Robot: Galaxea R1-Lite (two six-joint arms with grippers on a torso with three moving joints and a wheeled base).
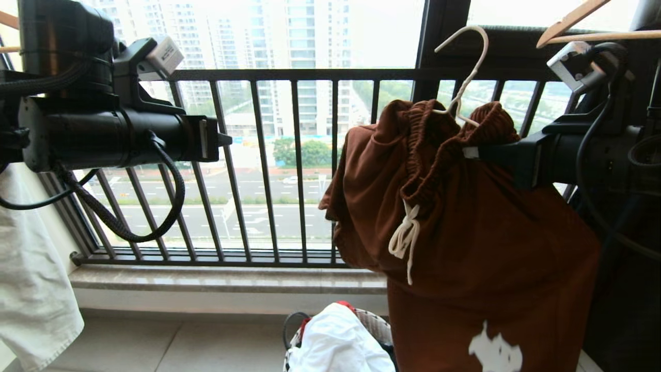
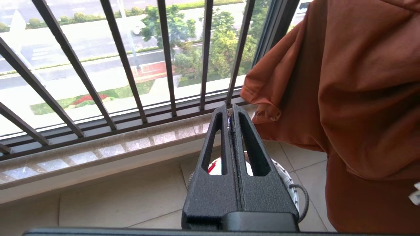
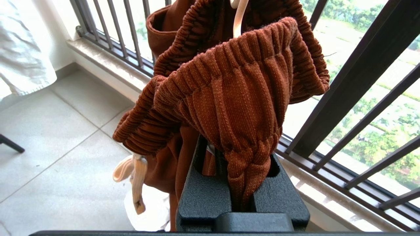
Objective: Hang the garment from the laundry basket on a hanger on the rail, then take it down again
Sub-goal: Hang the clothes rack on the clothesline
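The rust-brown garment point(image 1: 480, 248) hangs in the air in front of the window, its gathered waistband point(image 3: 229, 91) bunched at the top and its white drawstring point(image 1: 405, 235) dangling. My right gripper point(image 1: 472, 151) reaches in from the right, shut on a fold of that waistband. The cream-white hanger point(image 1: 467, 70) sticks up out of the waistband, its hook free and resting on nothing. My left gripper point(image 1: 224, 139) is shut and empty, held out level at the upper left, apart from the garment. The laundry basket point(image 1: 374, 323) stands on the floor below. The rail is out of view.
The black balcony railing point(image 1: 289, 155) and stone sill point(image 1: 217, 281) run across just ahead. A pale cloth point(image 1: 31, 289) hangs at far left. Light wooden hangers point(image 1: 594, 28) show at top right. White laundry point(image 1: 335, 343) fills the basket.
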